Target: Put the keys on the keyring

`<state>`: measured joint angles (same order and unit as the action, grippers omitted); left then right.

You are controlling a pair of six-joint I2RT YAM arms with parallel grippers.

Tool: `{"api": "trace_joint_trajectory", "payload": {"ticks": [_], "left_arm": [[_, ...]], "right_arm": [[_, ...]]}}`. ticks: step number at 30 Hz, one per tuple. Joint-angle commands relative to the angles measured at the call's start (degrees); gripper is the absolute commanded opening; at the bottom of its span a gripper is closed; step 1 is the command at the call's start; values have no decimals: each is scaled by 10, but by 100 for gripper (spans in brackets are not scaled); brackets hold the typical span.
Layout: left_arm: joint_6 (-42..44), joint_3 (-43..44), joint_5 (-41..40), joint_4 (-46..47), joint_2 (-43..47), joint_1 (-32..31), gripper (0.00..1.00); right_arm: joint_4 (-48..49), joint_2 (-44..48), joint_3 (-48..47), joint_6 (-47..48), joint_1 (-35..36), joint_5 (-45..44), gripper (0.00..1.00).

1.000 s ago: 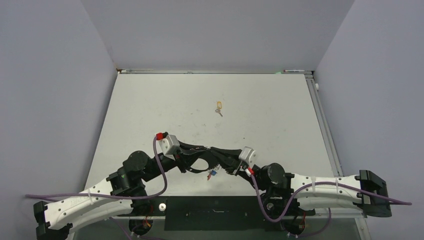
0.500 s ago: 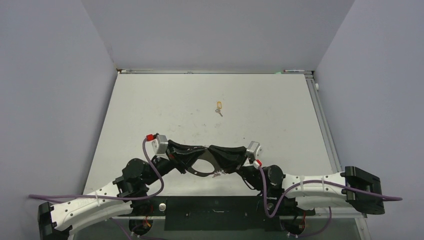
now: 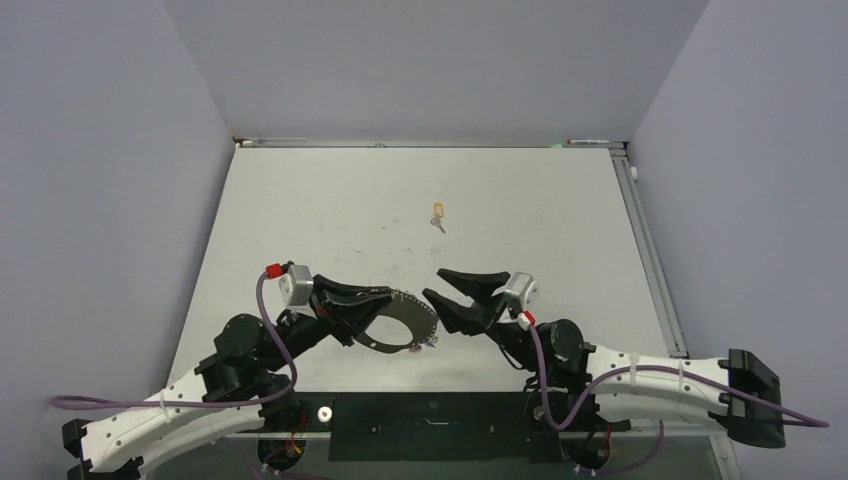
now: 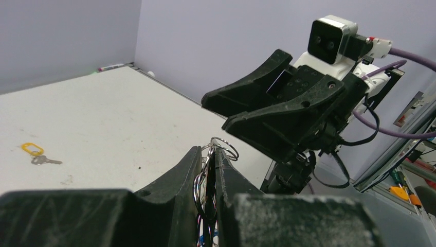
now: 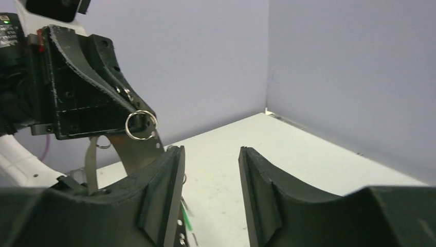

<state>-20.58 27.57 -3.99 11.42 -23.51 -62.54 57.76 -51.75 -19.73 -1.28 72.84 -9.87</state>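
My left gripper (image 3: pixel 378 300) is shut on the keyring (image 3: pixel 415 305), a flat dark grey loop with small silver wire rings along its edge, held up off the table near its front edge. In the left wrist view the jaws (image 4: pixel 208 152) pinch the flat dark loop edge-on, with thin wire rings on it. Small keys (image 3: pixel 425 343) hang from the loop's lower side; a green tag (image 5: pixel 186 218) shows in the right wrist view. My right gripper (image 3: pixel 433 283) is open and empty, just right of the loop, not touching it; its own view (image 5: pixel 210 152) shows only table between the fingers. A key with a yellow-orange tag (image 3: pixel 437 212) lies alone mid-table, and also shows in the left wrist view (image 4: pixel 33 150).
Grey walls close in the table (image 3: pixel 300 220) on the left, back and right. A metal rail (image 3: pixel 640 230) runs along the right edge. A black strip (image 3: pixel 430 425) lies between the arm bases at the near edge.
The two grippers were pressed together at the keyring. The right gripper has let go, opened and drawn back to the right. The left arm has pulled left with the keyring.
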Motion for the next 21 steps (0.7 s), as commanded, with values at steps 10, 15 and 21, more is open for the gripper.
{"api": "trace_joint_trajectory", "payload": {"ticks": [10,15,21], "left_arm": [[80,106,-6,-153,-26,-3,0],[83,104,-24,-154,-35,-3,0],[75,106,-72,-147,-53,-3,0]], "right_arm": [[-478,3,-258,160,-11,201,53],[-487,-36,-297,113,0,165,42],[-555,-77,-361,13,5,81,34]]}}
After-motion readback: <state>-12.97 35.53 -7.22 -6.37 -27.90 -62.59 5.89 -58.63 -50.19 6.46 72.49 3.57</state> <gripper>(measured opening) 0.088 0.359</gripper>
